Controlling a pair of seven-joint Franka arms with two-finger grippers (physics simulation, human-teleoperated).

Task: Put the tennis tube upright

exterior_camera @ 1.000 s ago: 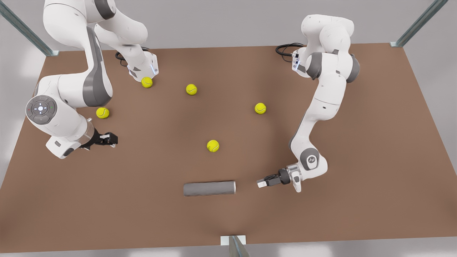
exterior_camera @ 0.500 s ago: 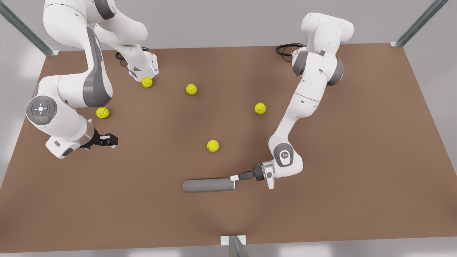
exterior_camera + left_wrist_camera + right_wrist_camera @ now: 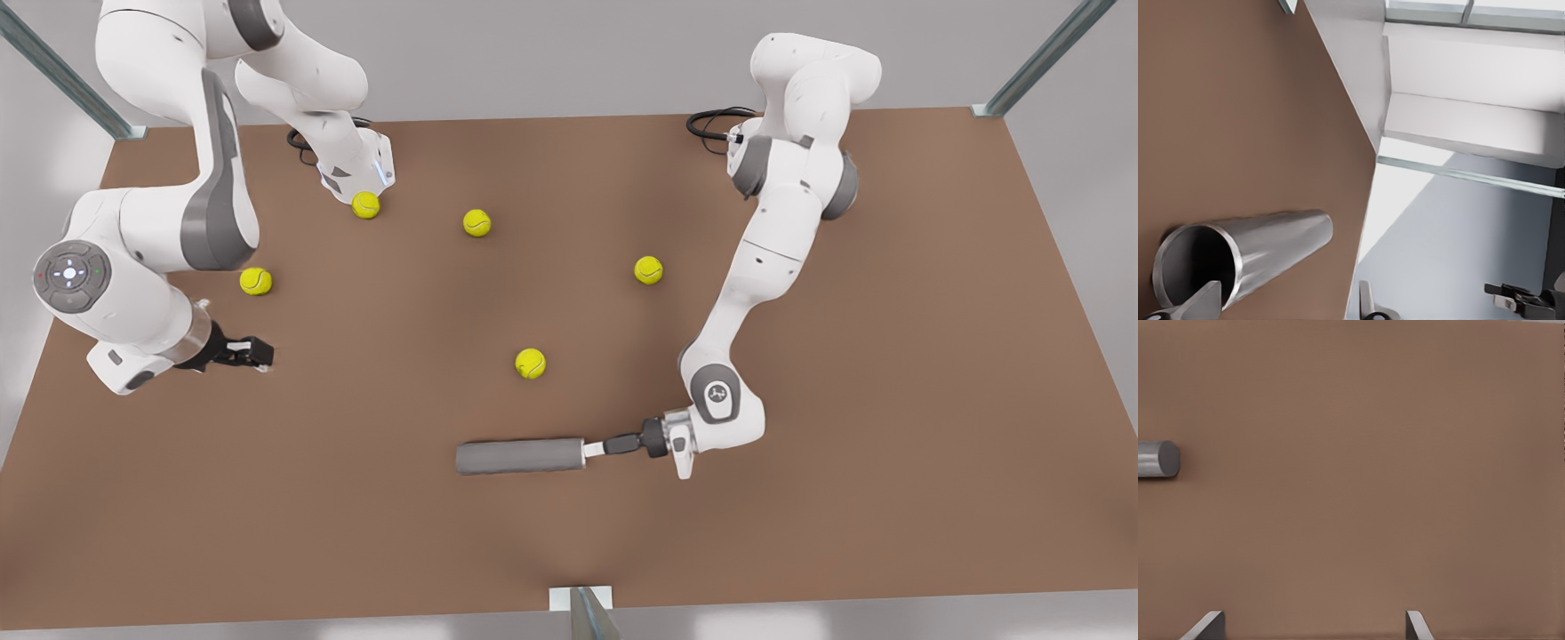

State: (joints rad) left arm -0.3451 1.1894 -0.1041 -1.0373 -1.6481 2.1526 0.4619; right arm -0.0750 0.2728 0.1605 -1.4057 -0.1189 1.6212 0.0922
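The tennis tube (image 3: pixel 520 455) lies on its side on the brown table (image 3: pixel 889 400), near the front edge. It is dark grey, and its open, lighter-rimmed end faces the front view's right. My left gripper (image 3: pixel 591 449) is low at that open end. In the left wrist view the tennis tube (image 3: pixel 1271 243) is close up and my left gripper (image 3: pixel 1283 303) is open, one finger (image 3: pixel 1201 301) over the tube's mouth and the other outside its wall. My right gripper (image 3: pixel 253 354) waits at the front view's left, open (image 3: pixel 1310 627), with the tennis tube (image 3: pixel 1157 459) far off.
Several yellow-green tennis balls lie loose on the table; the nearest ball (image 3: pixel 531 363) is just behind the tube, and another ball (image 3: pixel 255 281) is close to my right gripper. A metal bracket (image 3: pixel 580 600) stands at the front edge.
My left gripper has travelled toward the front view's left and reached the tube's open end. The tube has shifted slightly away from the front edge. The right arm drew back a little to the front view's left.
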